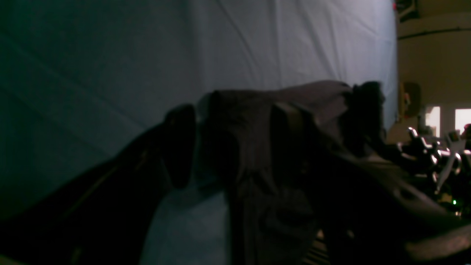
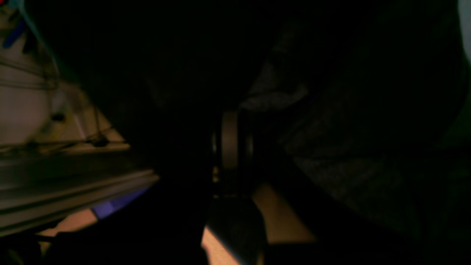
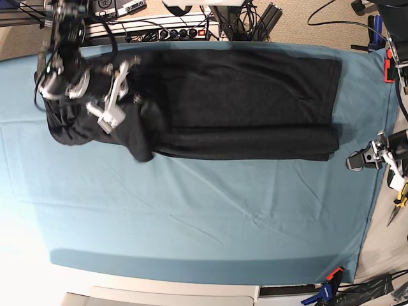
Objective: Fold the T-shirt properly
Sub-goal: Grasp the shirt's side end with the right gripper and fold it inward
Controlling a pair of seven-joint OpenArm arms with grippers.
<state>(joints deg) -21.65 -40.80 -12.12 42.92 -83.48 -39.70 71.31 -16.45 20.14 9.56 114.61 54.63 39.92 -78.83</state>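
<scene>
A teal sheet point(image 3: 191, 217) covers the whole table from my overhead view, giving a plain flat surface to fold on. Across its far half lies the black T-shirt point(image 3: 242, 102), already doubled lengthwise into a long band, its right end square and flat near the sheet's right edge. Its left end is not flat: the cloth there is bunched and lifted, a loose flap hanging down toward the sheet.

That end is raised because my right gripper point(image 3: 113, 105) has it. The jaws are shut on the T-shirt, and the right wrist view is almost all dark fabric pressed close. I judge I am carrying this end over for a crosswise fold.

My left gripper point(image 3: 366, 158) waits off the sheet's right edge, well apart from the shirt, jaws half open and holding nothing.

No boxes, trays or other containers are in view.
</scene>
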